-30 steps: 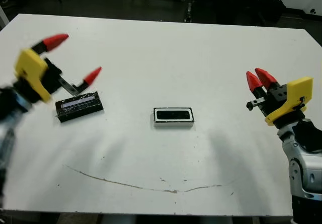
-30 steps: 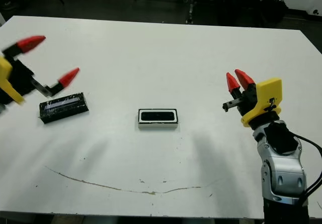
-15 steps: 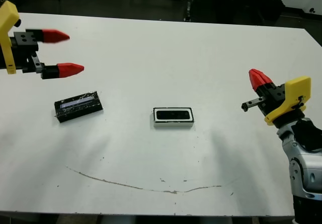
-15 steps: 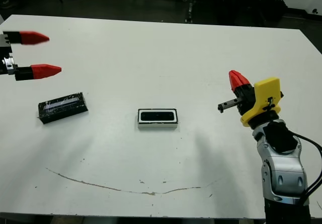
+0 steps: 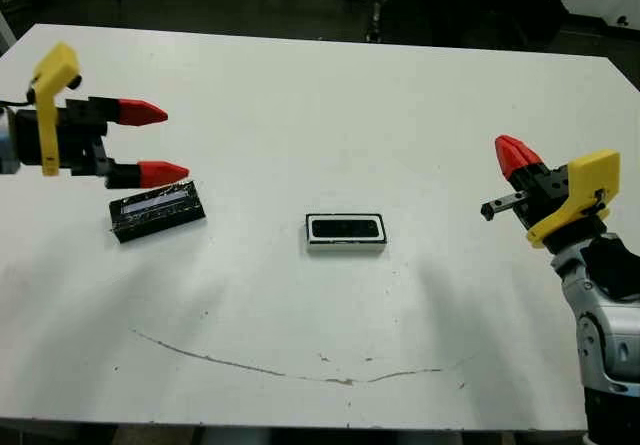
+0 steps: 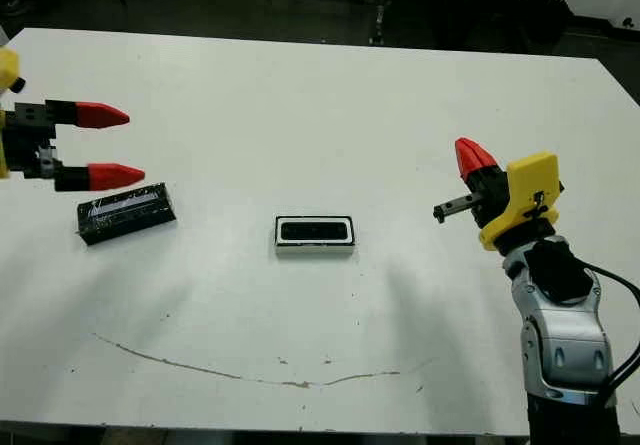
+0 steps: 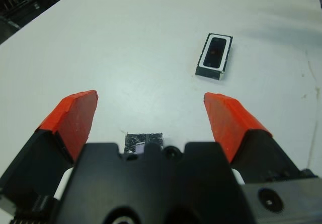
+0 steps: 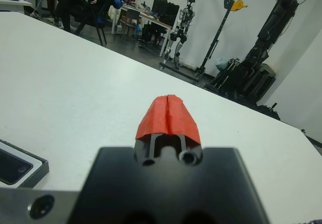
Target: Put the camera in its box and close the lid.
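left eye view: box (image 5: pixel 345 232) mid-table, uncrowded

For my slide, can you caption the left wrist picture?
Open left pincer hovers over the lid, facing the box that holds the camera.

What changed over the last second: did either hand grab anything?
No grab. The left hand lifted off beside the glossy black rectangular lid, then came back down over it, open and empty. The right hand closed. The lid and the white-lined box holding the slim black camera stayed put.
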Controlling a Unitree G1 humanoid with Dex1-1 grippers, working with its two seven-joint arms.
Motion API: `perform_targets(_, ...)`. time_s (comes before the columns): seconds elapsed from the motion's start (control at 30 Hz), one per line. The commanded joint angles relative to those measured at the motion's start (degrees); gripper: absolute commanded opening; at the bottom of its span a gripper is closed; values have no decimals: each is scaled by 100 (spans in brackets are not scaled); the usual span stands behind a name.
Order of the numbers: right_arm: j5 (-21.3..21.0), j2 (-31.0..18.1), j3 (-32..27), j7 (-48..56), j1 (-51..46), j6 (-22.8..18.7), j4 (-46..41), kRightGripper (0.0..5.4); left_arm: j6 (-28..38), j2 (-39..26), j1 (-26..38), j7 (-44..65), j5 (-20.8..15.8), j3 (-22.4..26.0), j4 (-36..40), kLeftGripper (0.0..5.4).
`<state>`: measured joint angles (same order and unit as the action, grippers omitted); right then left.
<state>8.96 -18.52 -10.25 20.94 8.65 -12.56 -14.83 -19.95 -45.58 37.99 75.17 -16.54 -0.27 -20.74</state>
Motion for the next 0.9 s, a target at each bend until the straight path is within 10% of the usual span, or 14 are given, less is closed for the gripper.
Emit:
perform_targets(0.03, 65, -104, -30, -5, 20, -76, 5, 1, -181, -125, -222, -116, 156, -132, 293, 540)
perform_targets(0.9, 100, -109, -14, -31, -53, -122, -85, 1, 1418, -531, -435, 125, 1352, -861, 216, 540)
